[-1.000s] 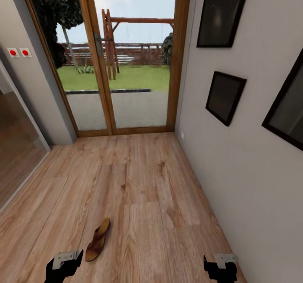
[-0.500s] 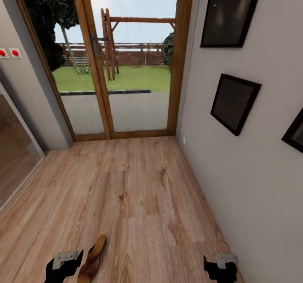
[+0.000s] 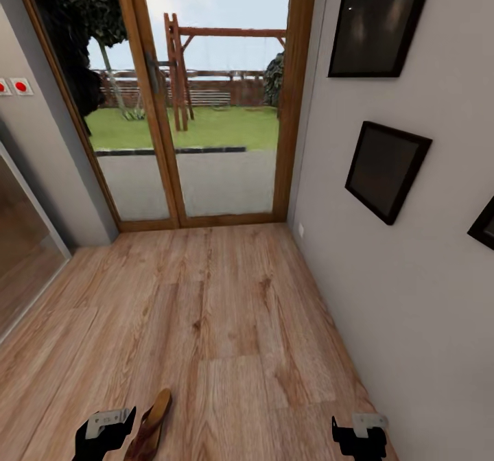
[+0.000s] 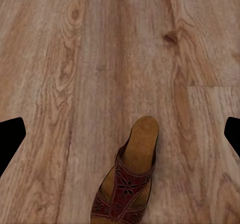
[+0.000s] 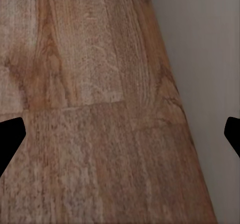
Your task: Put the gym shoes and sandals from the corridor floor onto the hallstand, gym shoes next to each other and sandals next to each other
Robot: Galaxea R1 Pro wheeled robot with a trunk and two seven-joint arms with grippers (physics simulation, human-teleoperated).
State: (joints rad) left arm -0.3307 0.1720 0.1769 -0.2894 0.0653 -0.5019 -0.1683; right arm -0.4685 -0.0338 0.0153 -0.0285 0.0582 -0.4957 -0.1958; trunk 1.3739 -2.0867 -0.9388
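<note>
One dark brown sandal [image 3: 152, 423] with a tan sole lies on the wood-plank corridor floor [image 3: 226, 310], at the bottom of the head view, just right of my left gripper [image 3: 103, 437]. In the left wrist view the sandal [image 4: 129, 176] lies below and ahead of the open left gripper [image 4: 122, 134], its heel end pointing away and nothing between the fingers. My right gripper [image 3: 359, 437] hangs open over bare floor close to the right wall, as the right wrist view [image 5: 120, 134] confirms. The gym shoes and the hallstand are out of view.
A wood-framed glass door [image 3: 206, 104] to the garden closes the corridor's far end. The grey right wall [image 3: 412, 296] carries dark framed pictures [image 3: 385, 170]. A glass panel [image 3: 20, 255] lines the left side.
The whole view has shifted forward, so the camera has moved. The sandal now sits lower in the picture, right beside my left gripper. Both grippers keep the same pose.
</note>
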